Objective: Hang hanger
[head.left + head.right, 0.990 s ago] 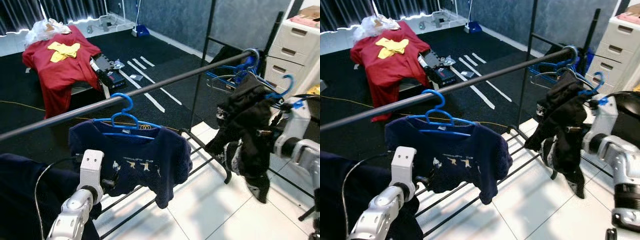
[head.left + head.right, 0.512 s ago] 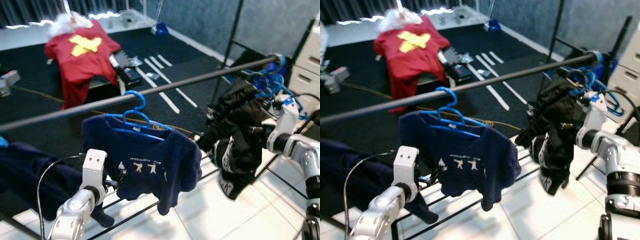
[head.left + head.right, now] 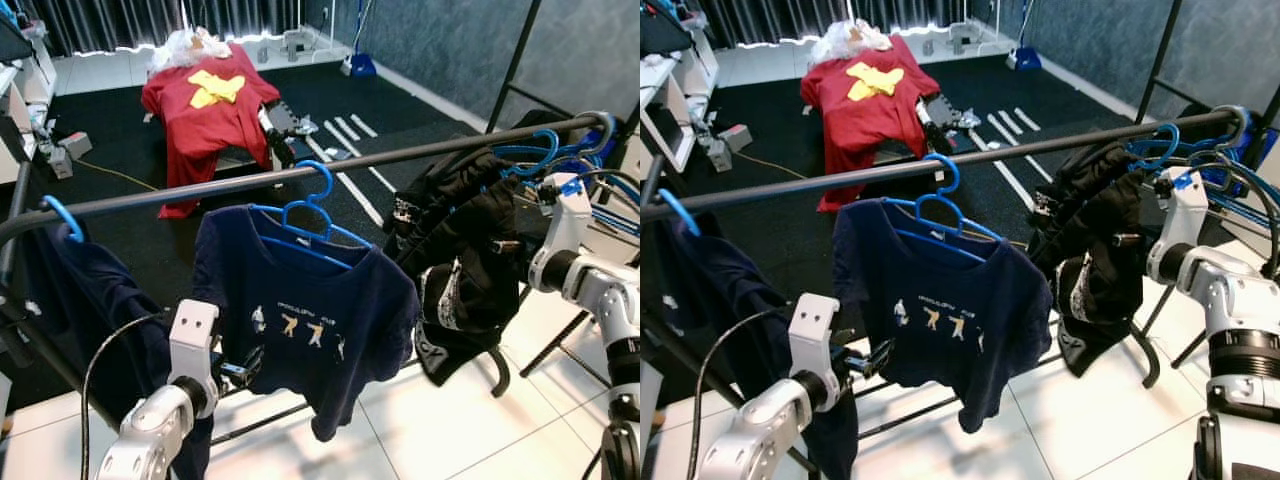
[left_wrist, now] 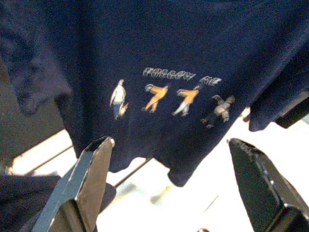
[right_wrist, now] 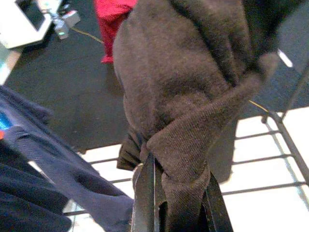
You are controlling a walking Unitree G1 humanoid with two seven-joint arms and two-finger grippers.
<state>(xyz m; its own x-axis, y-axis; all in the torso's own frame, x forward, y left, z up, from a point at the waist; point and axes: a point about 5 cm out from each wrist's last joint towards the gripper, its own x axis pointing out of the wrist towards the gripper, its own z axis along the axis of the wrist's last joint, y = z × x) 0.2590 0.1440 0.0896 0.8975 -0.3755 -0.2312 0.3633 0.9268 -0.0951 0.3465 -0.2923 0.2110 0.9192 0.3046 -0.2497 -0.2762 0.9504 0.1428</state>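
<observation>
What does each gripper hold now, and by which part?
Right gripper pinches a fold of the dark garment. Left gripper is open, holding nothing, facing the navy T-shirt.

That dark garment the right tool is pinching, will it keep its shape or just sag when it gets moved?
Probably sag: the dark garment drapes in loose folds below the rail. Its knit bunches between the right tool fingers, so it likely deforms rather than slips. It probably swings on its blue hanger if pushed.
</observation>
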